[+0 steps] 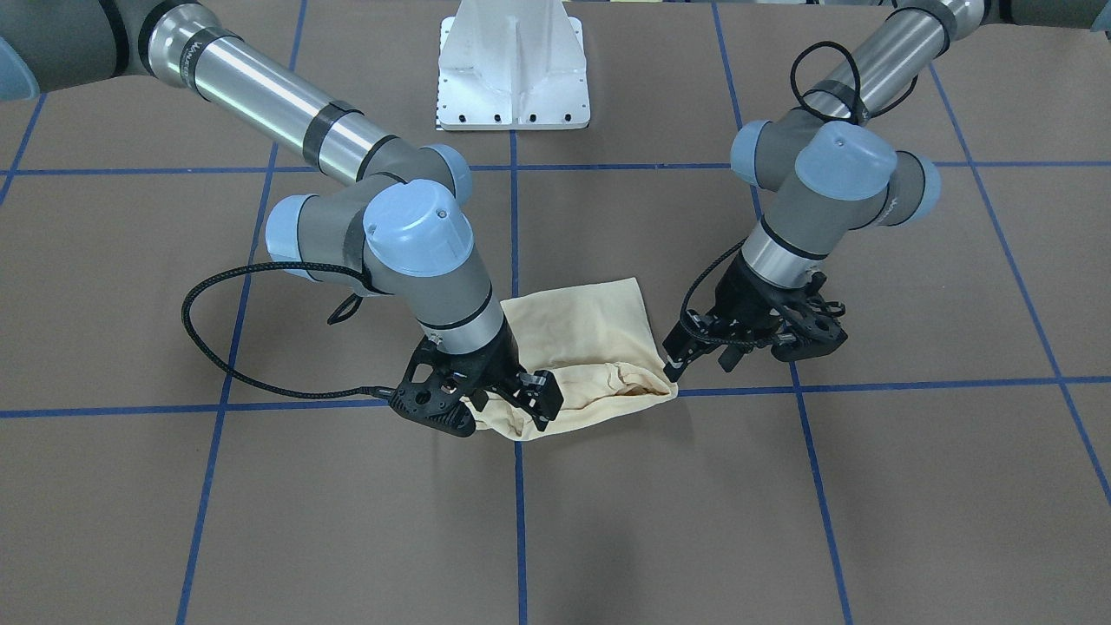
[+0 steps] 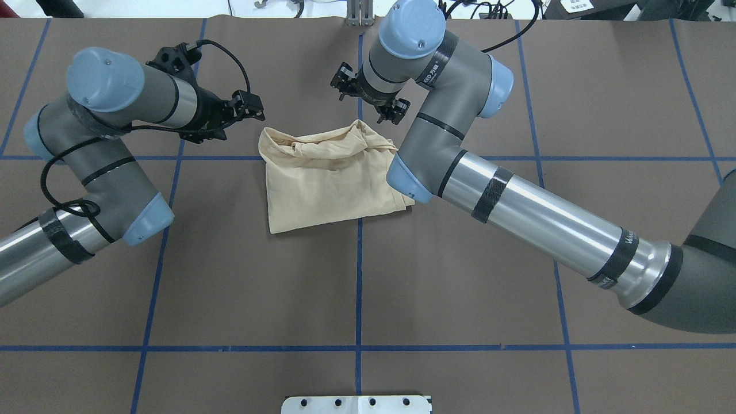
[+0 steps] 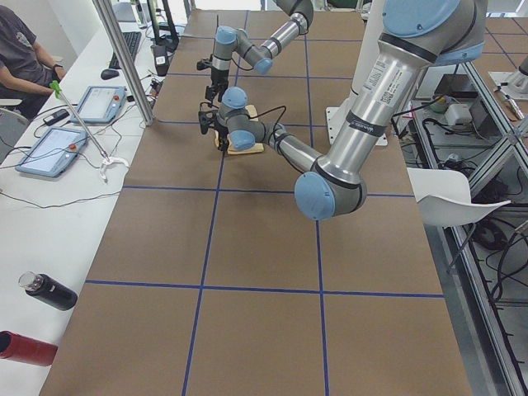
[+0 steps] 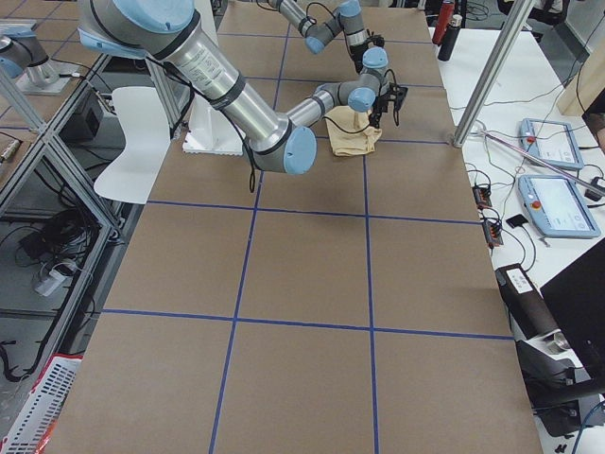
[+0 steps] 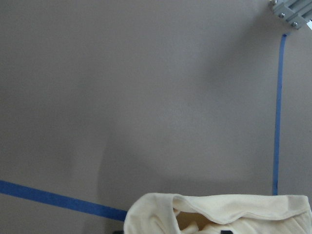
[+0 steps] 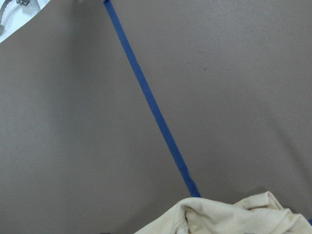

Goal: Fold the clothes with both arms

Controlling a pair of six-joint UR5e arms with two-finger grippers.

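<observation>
overhead exterior gives me the clearest read: the shirt point(image 2: 328, 184) lies on the table point(image 2: 230, 299) as a compact, roughly square bundle. it sits straight out from the white pedestal point(image 1: 514, 69), a little toward the operators' edge, across the central blue tape line point(image 2: 359, 287). its near edge is flat and tidy. the far edge is a rumpled roll of cloth, and no print shows.

the left gripper point(image 2: 256, 108) sits just beside the far left corner of the bundle, low and slanted toward it. its fingers look parted with nothing between them. the right gripper point(image 2: 371, 95) hangs over the far right corner with its jaws spread wide, also empty (the front-facing view shows it right above the cloth, but i can't tell whether it touches).

i judge the arms flank that rolled edge because it is the part that needs work. one gripper at each end could take both corners together and draw the edge evenly. both wrist cameras catch only a sliver of cream fabric at the bottom, so i'd rely on the fixed views.
</observation>
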